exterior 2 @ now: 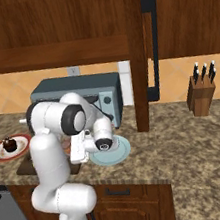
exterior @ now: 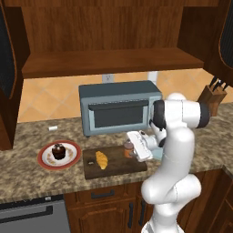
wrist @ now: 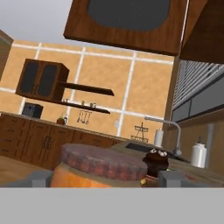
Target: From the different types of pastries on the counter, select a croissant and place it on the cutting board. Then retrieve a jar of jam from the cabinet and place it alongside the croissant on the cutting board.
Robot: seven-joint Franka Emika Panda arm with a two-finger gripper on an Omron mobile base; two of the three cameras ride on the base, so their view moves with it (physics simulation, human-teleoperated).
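Gripper (exterior: pixel 131 150) sits low over the right end of the cutting board (exterior: pixel 113 167), pointed sideways toward the left of the left base view. Jar of jam (exterior: pixel 128 148) stands upright on the board right at the fingertips. In the hand view the jar (wrist: pixel 98 168) is very close, between the two fingertips (wrist: pixel 39 178), with a bit of gap showing on each side, so the jaws look spread and the jar released, though contact at the tips can't be ruled out. Jar lid looks reddish-grey from up close, contents orange.

Croissant (exterior: pixel 102 159) lies on the same board, beyond the jar from the gripper, near the board's middle-left, apart from the jar. Chocolate cake (exterior: pixel 58 151) sits on its red-rimmed plate (exterior: pixel 46 159) further out in the same direction, off the board on the counter (exterior: pixel 27 175); it also shows past the jar in the hand view (wrist: pixel 156 161).

Toaster oven (exterior: pixel 119 108) is just behind the gripper, at the back of the counter. An empty pale blue plate (exterior 2: pixel 120 152) lies just beside the hand on its other side, near the counter edge. Knife block (exterior 2: pixel 201 93) is well off to the right. Cabinet (exterior: pixel 109 61) shelf is above the gripper, its door (exterior 2: pixel 140 51) swung out, seen edge-on in the right base view.
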